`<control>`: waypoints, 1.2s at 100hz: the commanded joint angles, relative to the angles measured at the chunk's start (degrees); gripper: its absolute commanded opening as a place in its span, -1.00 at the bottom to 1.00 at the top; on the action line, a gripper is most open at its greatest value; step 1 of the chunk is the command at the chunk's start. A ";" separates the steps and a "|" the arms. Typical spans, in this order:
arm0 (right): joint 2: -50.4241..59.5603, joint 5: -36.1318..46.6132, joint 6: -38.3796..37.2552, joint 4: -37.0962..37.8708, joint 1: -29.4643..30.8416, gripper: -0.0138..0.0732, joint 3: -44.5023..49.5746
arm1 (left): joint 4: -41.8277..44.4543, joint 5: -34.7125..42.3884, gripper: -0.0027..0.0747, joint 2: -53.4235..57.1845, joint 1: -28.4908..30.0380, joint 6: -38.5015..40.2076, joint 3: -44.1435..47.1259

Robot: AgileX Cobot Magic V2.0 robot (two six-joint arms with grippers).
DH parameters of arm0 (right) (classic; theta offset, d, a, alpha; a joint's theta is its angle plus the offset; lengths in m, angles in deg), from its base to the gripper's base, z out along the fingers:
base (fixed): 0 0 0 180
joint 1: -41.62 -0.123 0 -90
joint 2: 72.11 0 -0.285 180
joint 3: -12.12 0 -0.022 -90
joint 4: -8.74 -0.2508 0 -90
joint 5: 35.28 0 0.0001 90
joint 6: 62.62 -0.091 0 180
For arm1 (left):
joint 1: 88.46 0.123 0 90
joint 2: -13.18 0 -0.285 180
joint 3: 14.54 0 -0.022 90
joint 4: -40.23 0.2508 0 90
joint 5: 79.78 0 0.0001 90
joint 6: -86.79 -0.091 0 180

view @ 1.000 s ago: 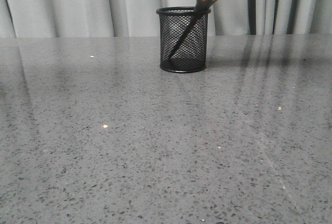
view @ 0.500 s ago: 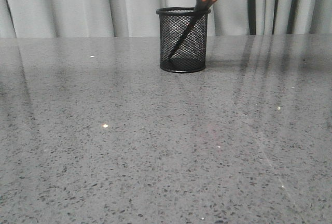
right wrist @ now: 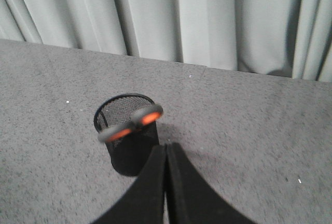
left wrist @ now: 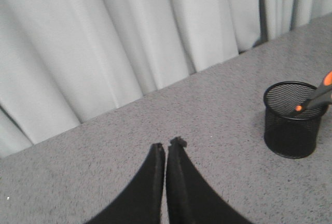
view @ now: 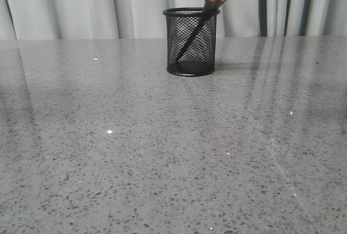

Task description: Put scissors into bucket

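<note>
Black wire mesh forms the bucket, upright near the table's far edge, at 12 o'clock in the front view. The scissors stand inside it, blades down, handles leaning over the rim toward 1 o'clock. Grey speckled tabletop lies bare on every side, with pale curtains just behind the far edge. The left gripper and right gripper each have their 2 fingers pressed together, gripping nothing, both apart from the bucket.
</note>
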 commanded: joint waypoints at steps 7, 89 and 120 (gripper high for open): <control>11.36 12.90 -0.03 -0.42 0.25 -0.81 12.65 | -8.80 17.68 -0.98 10.37 0.11 -6.58 16.97; 30.94 22.49 -0.03 -1.23 0.25 -0.81 36.50 | -19.04 31.37 -0.98 40.15 0.11 -7.45 48.32; 30.94 22.49 -0.03 -1.23 0.25 -0.81 36.50 | -19.04 31.37 -0.98 40.15 0.11 -7.45 48.32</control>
